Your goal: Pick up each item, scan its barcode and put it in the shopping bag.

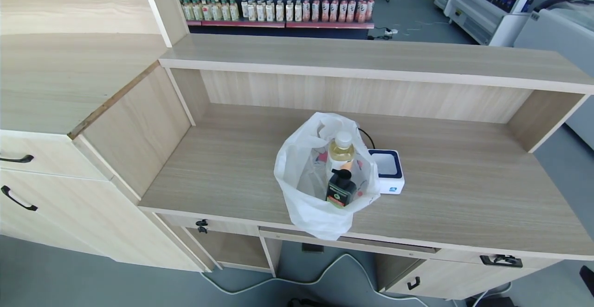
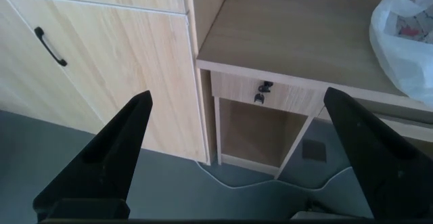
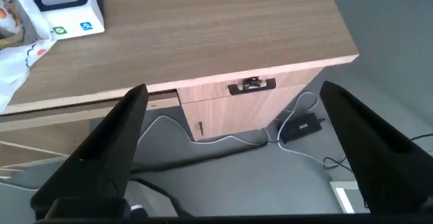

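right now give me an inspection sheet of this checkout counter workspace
surface: light wooden counter under a raised ledge
job's things: white shopping bag stands open near the front edge, holding an upright white-capped bottle of yellow liquid and a dark bottle with a black top; barcode scanner close beside the bag, on the robot's right
clutter: nothing seen
grippers: left gripper and right gripper open, empty, low before the counter
cables: black lead behind the scanner; white cable on the floor
surroundings: shelf of drink bottles, display freezer
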Tool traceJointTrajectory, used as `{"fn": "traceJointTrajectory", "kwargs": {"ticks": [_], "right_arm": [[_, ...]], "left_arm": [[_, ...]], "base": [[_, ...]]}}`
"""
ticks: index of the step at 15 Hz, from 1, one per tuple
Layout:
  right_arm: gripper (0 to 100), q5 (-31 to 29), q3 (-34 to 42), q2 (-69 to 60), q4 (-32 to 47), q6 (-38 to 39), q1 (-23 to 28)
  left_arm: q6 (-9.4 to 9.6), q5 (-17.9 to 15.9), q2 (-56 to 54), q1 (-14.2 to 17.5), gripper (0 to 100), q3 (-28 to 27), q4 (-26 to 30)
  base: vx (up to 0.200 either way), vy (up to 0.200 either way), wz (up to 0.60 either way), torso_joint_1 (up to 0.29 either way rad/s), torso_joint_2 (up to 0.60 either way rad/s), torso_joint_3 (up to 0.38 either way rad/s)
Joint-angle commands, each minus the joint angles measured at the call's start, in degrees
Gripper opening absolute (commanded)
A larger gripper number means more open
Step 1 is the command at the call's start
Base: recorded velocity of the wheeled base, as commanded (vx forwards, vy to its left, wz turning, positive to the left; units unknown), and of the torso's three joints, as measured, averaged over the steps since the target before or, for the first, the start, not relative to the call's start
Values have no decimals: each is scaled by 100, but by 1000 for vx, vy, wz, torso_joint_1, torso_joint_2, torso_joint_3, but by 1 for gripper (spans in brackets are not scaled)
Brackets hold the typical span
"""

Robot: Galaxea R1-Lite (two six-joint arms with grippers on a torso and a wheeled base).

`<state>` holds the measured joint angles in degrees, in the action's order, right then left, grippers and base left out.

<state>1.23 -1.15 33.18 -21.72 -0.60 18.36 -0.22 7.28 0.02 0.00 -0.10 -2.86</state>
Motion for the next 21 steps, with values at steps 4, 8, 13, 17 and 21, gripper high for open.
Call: {"fn": "traceJointTrajectory", "kwargs": {"ticks": [4,8,13,17,21], "right_arm": [[100,-738,115,-2756,1917,174,-975],[100,-747,115,-2756,1917,183,-1186],[100,-730,115,-2923,1917,209,-1678],[100,-730,115,-3318,2032,490,-1827],[100,-730,115,-3318,2067,508,-1827]], "left_arm": [[-4,-7,-2,0,100,1,-4],[-4,2,-2,0,100,1,-4],[-4,2,-2,0,100,1,-4],[-4,2,-2,0,100,1,-4],[-4,2,-2,0,100,1,-4]], "base": [[0,0,0,0,0,0],[0,0,0,0,0,0],[0,0,0,0,0,0],[0,0,0,0,0,0],[0,0,0,0,0,0]]}}
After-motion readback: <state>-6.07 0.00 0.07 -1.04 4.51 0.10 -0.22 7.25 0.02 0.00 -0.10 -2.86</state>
